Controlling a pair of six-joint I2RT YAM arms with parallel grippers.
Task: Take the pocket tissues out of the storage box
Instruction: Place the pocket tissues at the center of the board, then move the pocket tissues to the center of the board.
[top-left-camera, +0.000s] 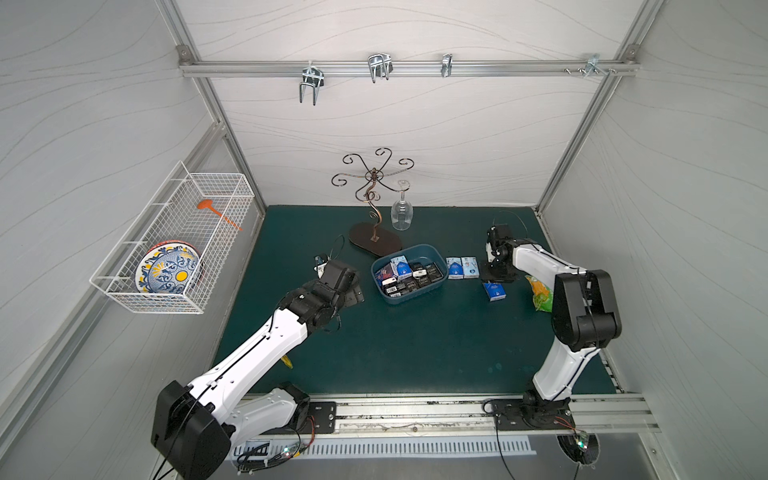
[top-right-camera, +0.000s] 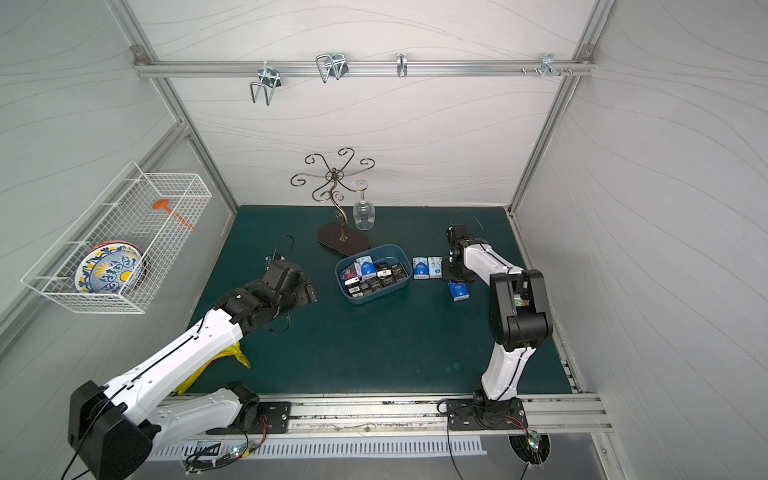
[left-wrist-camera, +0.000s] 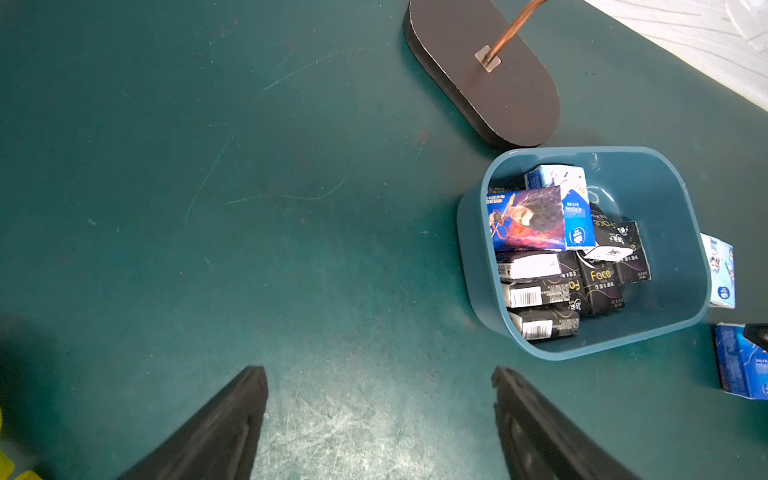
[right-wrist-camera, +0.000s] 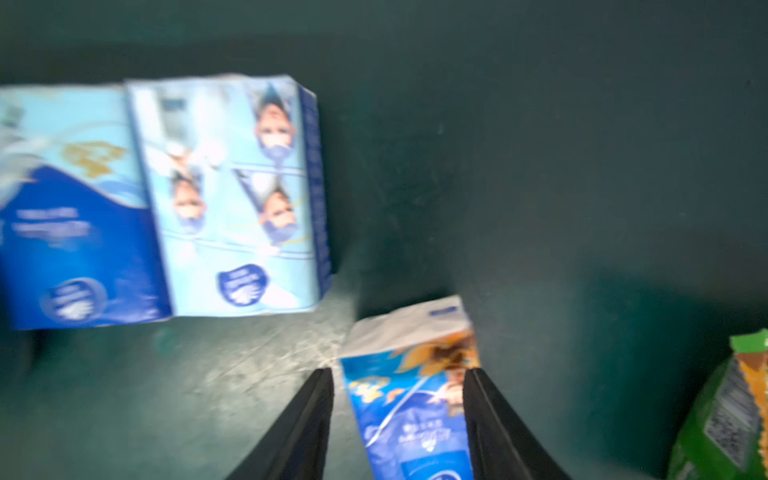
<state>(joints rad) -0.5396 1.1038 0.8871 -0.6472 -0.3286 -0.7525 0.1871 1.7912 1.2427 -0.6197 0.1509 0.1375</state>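
The blue storage box (top-left-camera: 415, 296) (top-right-camera: 376, 297) (left-wrist-camera: 473, 257) sits mid-table and holds several pocket tissues (top-left-camera: 409, 274) (left-wrist-camera: 540, 266), mostly black packs with a few blue ones. Two light-blue packs (top-left-camera: 462, 267) (right-wrist-camera: 232, 195) lie side by side just right of the box. A darker blue pack (top-left-camera: 494, 291) (right-wrist-camera: 411, 399) lies on the mat between the fingers of my right gripper (top-left-camera: 498, 275) (right-wrist-camera: 398, 372), which stands open; a gap shows beside one finger. My left gripper (top-left-camera: 353, 291) (left-wrist-camera: 378, 370) hovers open and empty left of the box.
A copper glass stand (top-left-camera: 374, 239) with a hanging wine glass (top-left-camera: 402, 212) stands behind the box. A green-orange snack bag (top-left-camera: 540, 294) (right-wrist-camera: 727, 411) lies right of the right gripper. A white wire basket (top-left-camera: 174, 245) hangs on the left wall. Something yellow (top-right-camera: 237, 357) lies under the left arm.
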